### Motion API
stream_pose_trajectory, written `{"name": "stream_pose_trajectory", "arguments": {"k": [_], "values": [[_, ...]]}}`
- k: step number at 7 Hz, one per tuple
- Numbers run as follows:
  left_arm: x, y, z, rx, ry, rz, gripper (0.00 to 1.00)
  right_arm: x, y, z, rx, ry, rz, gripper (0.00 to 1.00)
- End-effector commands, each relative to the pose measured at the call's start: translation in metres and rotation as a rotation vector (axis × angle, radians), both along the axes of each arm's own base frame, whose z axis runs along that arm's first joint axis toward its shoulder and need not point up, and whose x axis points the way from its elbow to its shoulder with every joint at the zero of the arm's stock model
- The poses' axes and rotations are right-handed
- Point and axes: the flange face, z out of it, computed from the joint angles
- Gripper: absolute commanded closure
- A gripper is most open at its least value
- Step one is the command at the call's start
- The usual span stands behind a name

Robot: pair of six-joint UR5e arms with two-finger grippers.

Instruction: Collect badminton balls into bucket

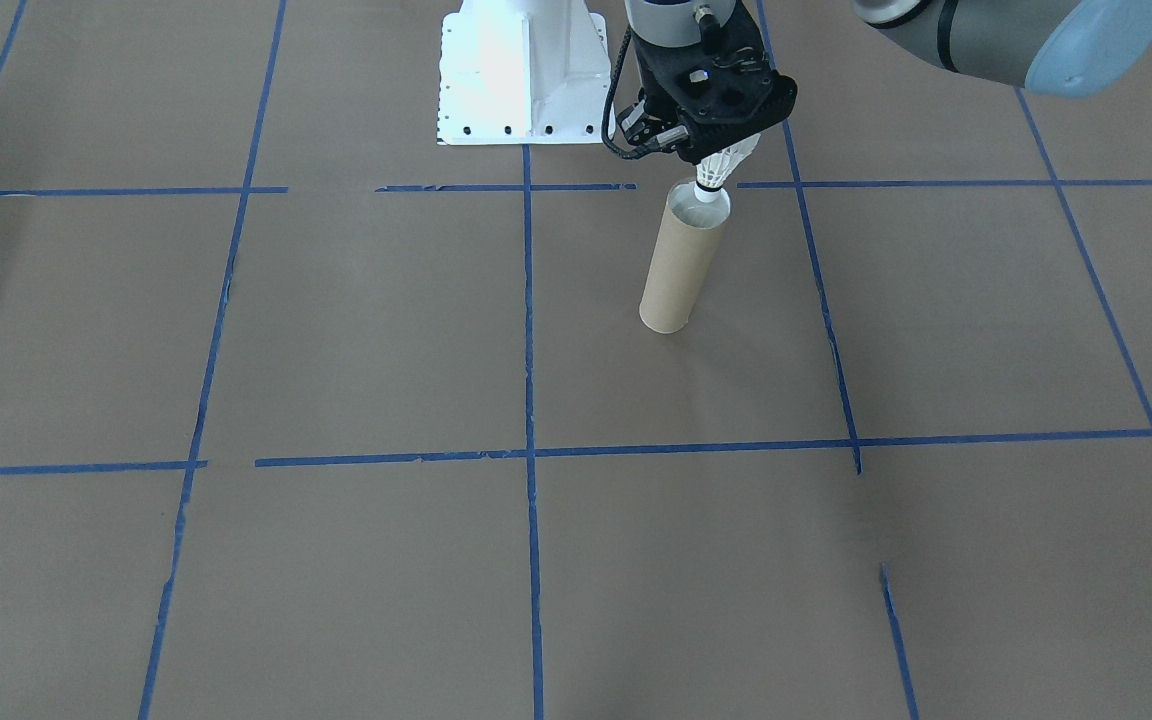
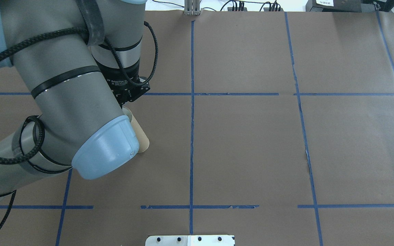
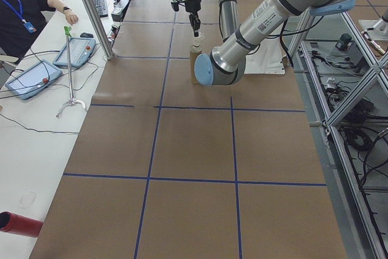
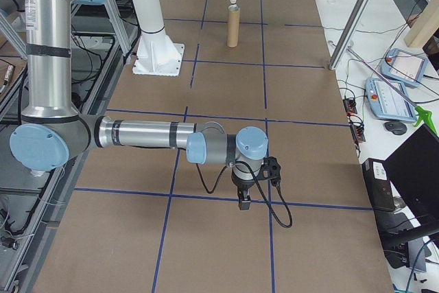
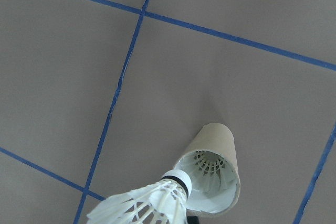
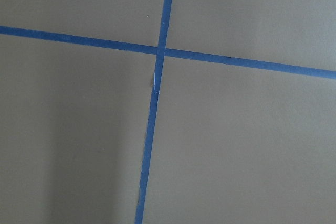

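The brown cardboard tube (image 1: pixel 679 265) stands upright on the paper-covered table, its whitish mouth facing up. My left gripper (image 1: pixel 714 140) hangs right over it, shut on the feathers of a white shuttlecock (image 1: pixel 720 170) whose cork tip points down at the tube's rim. In the left wrist view the shuttlecock (image 5: pixel 149 203) sits just beside the tube mouth (image 5: pixel 212 179), and another shuttlecock (image 5: pixel 209 167) lies inside. From overhead my left arm hides all but the tube's side (image 2: pixel 141 138). My right gripper (image 4: pixel 243 200) hovers over the table, well away from the tube; I cannot tell its state.
The white robot base (image 1: pixel 521 70) stands close behind the tube. Blue tape lines (image 1: pixel 530 400) grid the brown paper. A person (image 3: pixel 24 13) sits at a side bench with tablets (image 3: pixel 31 78). A red cylinder (image 3: pixel 21 224) lies on that bench.
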Motion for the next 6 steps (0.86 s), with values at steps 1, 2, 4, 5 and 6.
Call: {"name": "stream_pose_trajectory", "arguments": {"k": [1, 2, 4, 5, 6], "values": [[0.005, -0.0053, -0.0001, -0.001, -0.015, -0.003, 1.0, 0.0, -0.0001, -0.0005, 0.001, 0.0, 0.0, 0.0], [0.0051, -0.0054, 0.0008, -0.002, -0.017, -0.003, 1.0, 0.0, 0.0, 0.0003, -0.001, 0.0, 0.0, 0.0], [0.006, -0.005, 0.0015, -0.001, -0.016, 0.001, 0.98, 0.0, 0.0, 0.0003, -0.001, 0.0, 0.0, 0.0], [0.0057, -0.0048, 0.002, 0.001, -0.016, 0.005, 0.18, 0.0, -0.0001, -0.0005, 0.001, 0.0, 0.0, 0.0], [0.0033, -0.0039, 0.0007, 0.014, -0.015, 0.005, 0.0, 0.0, 0.0, 0.0003, -0.001, 0.0, 0.0, 0.0]]}}
